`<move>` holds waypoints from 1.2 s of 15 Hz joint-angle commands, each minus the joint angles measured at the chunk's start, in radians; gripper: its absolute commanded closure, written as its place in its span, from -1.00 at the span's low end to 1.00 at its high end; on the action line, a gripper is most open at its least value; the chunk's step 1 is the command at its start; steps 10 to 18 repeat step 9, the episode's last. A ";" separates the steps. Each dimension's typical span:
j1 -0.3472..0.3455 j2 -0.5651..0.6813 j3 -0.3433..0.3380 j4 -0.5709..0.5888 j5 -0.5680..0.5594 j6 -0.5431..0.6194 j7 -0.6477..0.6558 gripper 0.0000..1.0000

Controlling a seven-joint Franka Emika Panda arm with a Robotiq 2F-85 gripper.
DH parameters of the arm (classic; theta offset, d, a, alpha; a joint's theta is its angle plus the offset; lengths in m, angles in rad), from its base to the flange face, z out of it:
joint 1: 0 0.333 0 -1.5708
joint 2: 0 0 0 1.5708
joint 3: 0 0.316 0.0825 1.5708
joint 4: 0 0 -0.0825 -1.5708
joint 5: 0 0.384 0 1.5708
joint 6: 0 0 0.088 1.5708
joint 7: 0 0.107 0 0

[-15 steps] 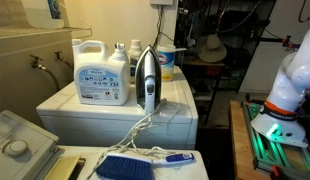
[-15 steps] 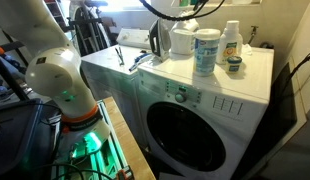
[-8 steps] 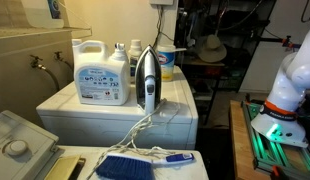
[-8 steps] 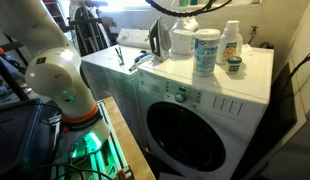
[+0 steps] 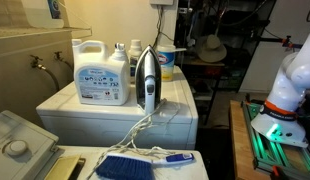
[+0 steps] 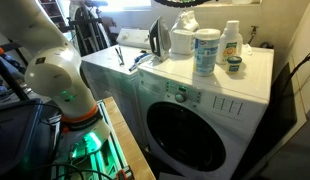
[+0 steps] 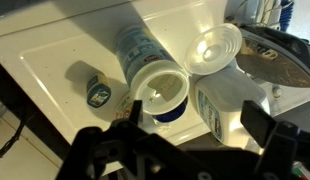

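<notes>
— Pincer (image 7: 185,150)?
— Spread wide, gripping nothing, hovering over open white tub (image 7: 160,95).
— Tub's place?
— Upright on white washer surface (image 7: 55,50), near small cap (image 7: 95,96).

A white cylindrical plastic tub with a blue printed label (image 7: 145,62) stands upright on the flat top of a white washing machine (image 7: 50,55). Its round mouth is open, and the wrist view shows its pale inside. In an exterior view the tub (image 6: 206,52) stands near the front edge of the machine's top. A round translucent white lid (image 7: 214,49) stands tilted up just to the right of the tub's mouth. The two touch.
</notes>
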 commanded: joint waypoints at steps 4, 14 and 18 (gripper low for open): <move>0.004 -0.020 -0.040 0.001 -0.006 0.016 0.017 -1.00; 0.009 -0.017 -0.041 0.005 -0.005 0.017 0.017 -1.00; 0.009 -0.017 -0.041 0.005 -0.005 0.017 0.017 -1.00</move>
